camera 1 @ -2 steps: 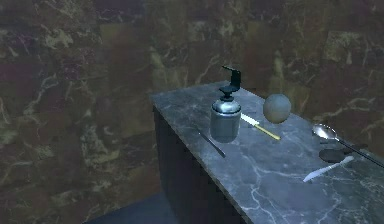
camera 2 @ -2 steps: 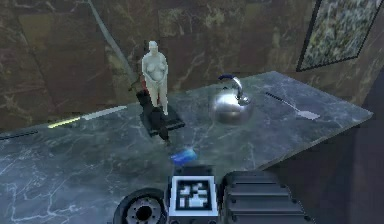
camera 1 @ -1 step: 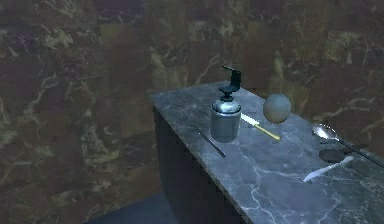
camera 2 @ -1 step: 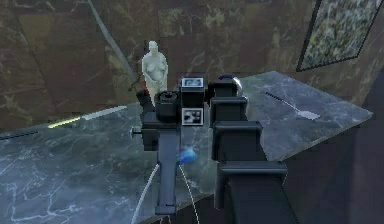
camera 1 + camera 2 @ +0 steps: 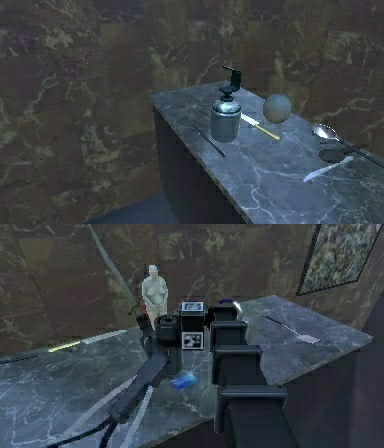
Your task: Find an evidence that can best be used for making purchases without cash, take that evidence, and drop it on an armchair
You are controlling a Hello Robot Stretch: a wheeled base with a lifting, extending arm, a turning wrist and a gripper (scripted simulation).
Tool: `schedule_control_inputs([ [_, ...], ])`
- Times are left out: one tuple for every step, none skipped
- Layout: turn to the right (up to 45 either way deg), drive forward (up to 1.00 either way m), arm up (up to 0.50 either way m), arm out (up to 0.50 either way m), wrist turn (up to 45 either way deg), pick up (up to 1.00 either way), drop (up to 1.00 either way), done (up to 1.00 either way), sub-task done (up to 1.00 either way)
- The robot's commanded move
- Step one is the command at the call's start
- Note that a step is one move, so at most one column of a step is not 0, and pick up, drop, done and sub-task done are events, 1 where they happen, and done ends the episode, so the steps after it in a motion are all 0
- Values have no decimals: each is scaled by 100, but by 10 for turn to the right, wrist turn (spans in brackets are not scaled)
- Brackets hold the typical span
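Note:
A small flat blue thing (image 5: 182,381) lies on the dark marble counter (image 5: 60,389), just left of the arm (image 5: 245,394). It is too small to tell whether it is a card. The arm rises from the bottom edge and ends at two white marked squares (image 5: 192,310). Left of them is the gripper's dark body, and its thin fingers (image 5: 135,396) trail down-left over the countertop. The gripper (image 5: 118,419) is close to the blue thing. I cannot tell whether it touches it or holds anything.
A white statue (image 5: 153,292) stands behind the gripper. A yellow-handled knife (image 5: 65,347) lies at the left and a framed picture (image 5: 345,254) hangs top right. Ahead, the counter (image 5: 260,180) bears a metal pump bottle (image 5: 228,115), a brown ball (image 5: 277,107), a knife (image 5: 260,126) and a ladle (image 5: 325,131).

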Motion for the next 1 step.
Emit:
schedule_control_inputs([
  [0,0,0,0,450,0,0,0,0],
])
